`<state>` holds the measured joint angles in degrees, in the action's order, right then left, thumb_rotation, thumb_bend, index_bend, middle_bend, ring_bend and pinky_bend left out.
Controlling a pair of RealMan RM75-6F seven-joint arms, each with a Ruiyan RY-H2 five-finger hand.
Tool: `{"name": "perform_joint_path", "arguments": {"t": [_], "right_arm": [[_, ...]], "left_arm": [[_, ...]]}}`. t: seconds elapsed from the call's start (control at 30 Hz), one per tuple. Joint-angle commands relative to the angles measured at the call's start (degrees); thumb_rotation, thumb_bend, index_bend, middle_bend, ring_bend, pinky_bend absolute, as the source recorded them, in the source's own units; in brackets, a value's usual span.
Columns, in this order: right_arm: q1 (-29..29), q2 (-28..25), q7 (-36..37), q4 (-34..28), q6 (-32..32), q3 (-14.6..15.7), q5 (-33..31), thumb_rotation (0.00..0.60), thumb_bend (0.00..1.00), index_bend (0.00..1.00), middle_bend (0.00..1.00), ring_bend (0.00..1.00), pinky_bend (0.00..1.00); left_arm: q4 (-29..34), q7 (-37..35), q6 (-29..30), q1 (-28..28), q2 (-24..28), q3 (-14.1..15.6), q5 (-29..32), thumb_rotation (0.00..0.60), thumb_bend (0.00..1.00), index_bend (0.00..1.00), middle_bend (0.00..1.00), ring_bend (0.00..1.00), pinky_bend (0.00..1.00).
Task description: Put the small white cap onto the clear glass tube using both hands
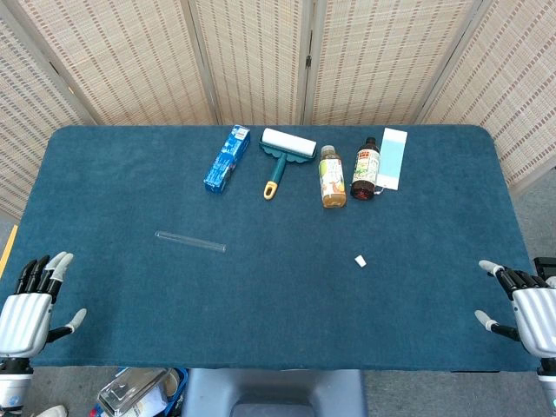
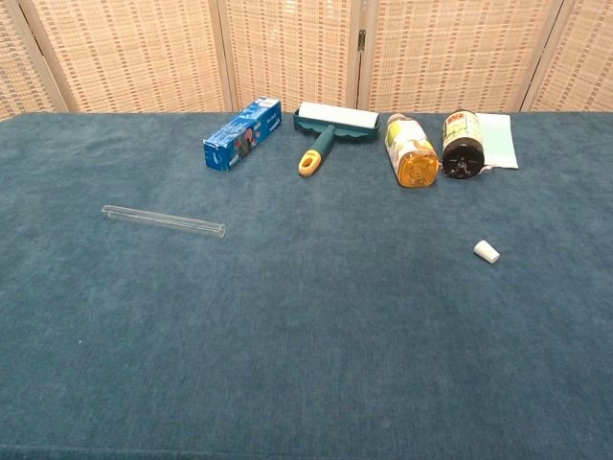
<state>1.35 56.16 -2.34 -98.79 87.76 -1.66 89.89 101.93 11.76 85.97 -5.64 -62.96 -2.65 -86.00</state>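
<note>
With our left hand (image 1: 26, 317) and right hand (image 1: 532, 314) spread empty at the surface's (image 1: 130, 174) near corners, we judged the glass tube (image 1: 190, 241) might roll and the white cap (image 1: 360, 260) slip from our fingers.

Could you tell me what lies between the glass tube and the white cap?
Nothing: only bare blue cloth lies between the tube and the cap, clearest in the chest view.

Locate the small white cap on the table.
The small white cap lies on the blue cloth right of centre, nearer than the bottles, far right of the glass tube.
</note>
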Motion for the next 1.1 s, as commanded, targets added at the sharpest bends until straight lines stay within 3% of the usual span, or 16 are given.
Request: {"name": "perform_joint_path", "arguments": {"t": [0.03, 0.53, 0.8, 0.9, 0.93, 1.0, 1.07, 1.1], "right_arm": [[0.0, 0.0, 0.1, 0.1, -0.1, 0.0, -0.1, 0.6, 0.14, 0.24, 0.35, 0.36, 0.43], [0.2, 0.2, 0.0, 0.1, 0.1, -0.1, 0.6, 0.6, 0.14, 0.24, 0.35, 0.36, 0.43], [1.4, 0.0, -0.8, -0.7, -0.9, -0.6, 1.1, 0.6, 0.14, 0.24, 0.35, 0.36, 0.43], [1.9, 0.0, -1.2, -1.1, -1.5, -0.7, 1.2, 0.6, 0.14, 0.24, 0.35, 0.36, 0.43], [2.1, 0.0, -1.3, -1.2, -1.8, -0.7, 1.3, 0.6, 0.14, 0.24, 0.35, 0.36, 0.43], [2.4, 0.0, -1.5, -1.4, -2.1, -0.8, 1.3, 0.6, 0.14, 0.24, 0.35, 0.36, 0.43], [2.6, 0.1, -1.7, -1.6, -2.5, -0.8, 1.2, 0.6, 0.14, 0.24, 0.35, 0.36, 0.43], [2.7, 0.1, -1.8, -1.6, -2.6, -0.8, 1.2, 0.6, 0.14, 0.24, 0.35, 0.36, 0.43]], "left_arm": [[0.0, 0.0, 0.0, 0.0, 0.0, 0.0, 0.0, 0.6, 0.24, 0.0, 0.0, 0.0, 0.0], [-0.2, -1.4, -1.4, -1.0, 0.6, -0.2, -0.4, 0.6, 0.24, 0.0, 0.0, 0.0, 0.0], [-2.0, -3.8, -4.4, -5.5, 0.5, -3.1, -1.6, 0.6, 0.24, 0.0, 0.0, 0.05, 0.0], [-2.6, -4.4, -7.0, -8.5, 0.3, -5.0, -1.0, 0.6, 0.24, 0.0, 0.03, 0.15, 0.14], [-2.8, -4.6, -8.3, -9.8, 0.1, -5.8, -0.7, 0.6, 0.24, 0.0, 0.05, 0.2, 0.24], [-3.4, -4.8, -10.3, -12.0, -0.3, -7.0, -0.1, 0.6, 0.24, 0.01, 0.15, 0.31, 0.43], [-4.0, -4.8, -13.4, -14.6, -0.7, -8.3, 1.1, 0.6, 0.24, 0.05, 0.32, 0.49, 0.67], [-4.0, -4.4, -15.3, -15.8, -0.7, -8.7, 2.0, 0.6, 0.24, 0.06, 0.38, 0.56, 0.74]]}}
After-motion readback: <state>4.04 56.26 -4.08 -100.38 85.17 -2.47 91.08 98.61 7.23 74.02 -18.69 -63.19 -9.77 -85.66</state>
